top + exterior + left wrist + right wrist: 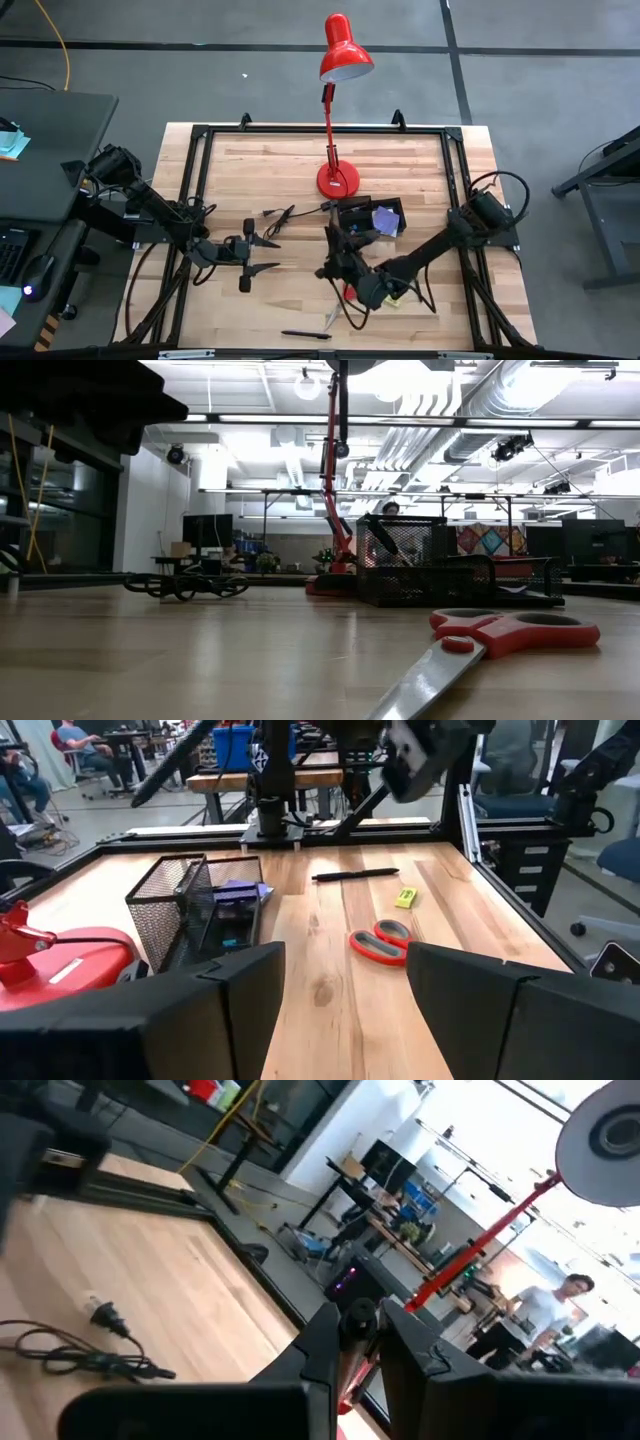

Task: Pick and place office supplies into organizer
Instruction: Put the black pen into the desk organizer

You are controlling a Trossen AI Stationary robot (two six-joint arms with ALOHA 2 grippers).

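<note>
Across wooden table [420, 165], red desk lamp [338, 178] base at 12 o'clock, touching organizer's far side. Black mesh organizer [372, 216] right of centre, purple sticky pad [385, 219] inside. Left gripper [249, 257] at 9 o'clock of centre, fingers spread wide, released, empty, well above the wood. Right gripper [332, 262] at 6 o'clock of organizer, clenched, fingertips pinched on something thin. Red-handled scissors [385, 941] flat on table near right arm. Black pen [305, 334] at 6 o'clock edge. Yellow-green piece [405, 898] near the scissors. Black cable [277, 216] at 1 o'clock of left gripper.
</note>
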